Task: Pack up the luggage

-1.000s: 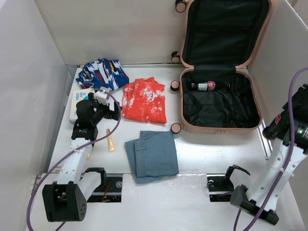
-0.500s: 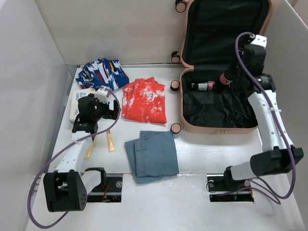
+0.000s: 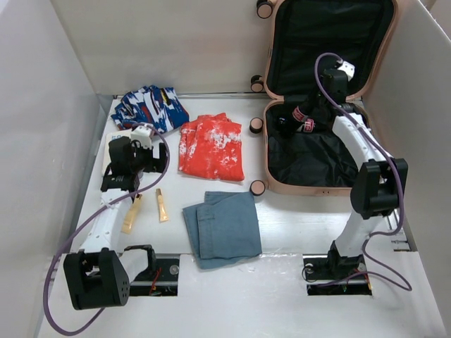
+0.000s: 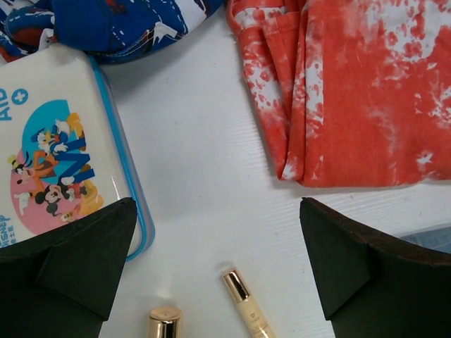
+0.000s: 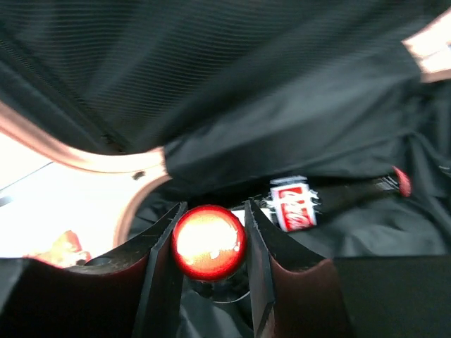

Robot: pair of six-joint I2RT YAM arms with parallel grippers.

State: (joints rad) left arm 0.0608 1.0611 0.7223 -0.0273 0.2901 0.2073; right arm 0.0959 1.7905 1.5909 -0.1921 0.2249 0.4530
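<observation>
As right tool [image 5: 213, 211] grips bottle [image 5: 209, 244], luggage [image 3: 324, 189] lies below.

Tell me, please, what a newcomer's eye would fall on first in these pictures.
The open peach-pink luggage at the back right stands out first, with the right gripper over its lower half, shut on a red-capped bottle. At the left, the red-and-white garment lies on the table, near the open left gripper.

Open luggage [image 3: 317, 190] lies at the far right corner of the table [image 3: 296, 225]. The right gripper [image 3: 299, 116] holds a red-labelled bottle [image 3: 304, 118] inside it; the left gripper [image 3: 135, 163] hovers near the left edge, spread wide.
</observation>
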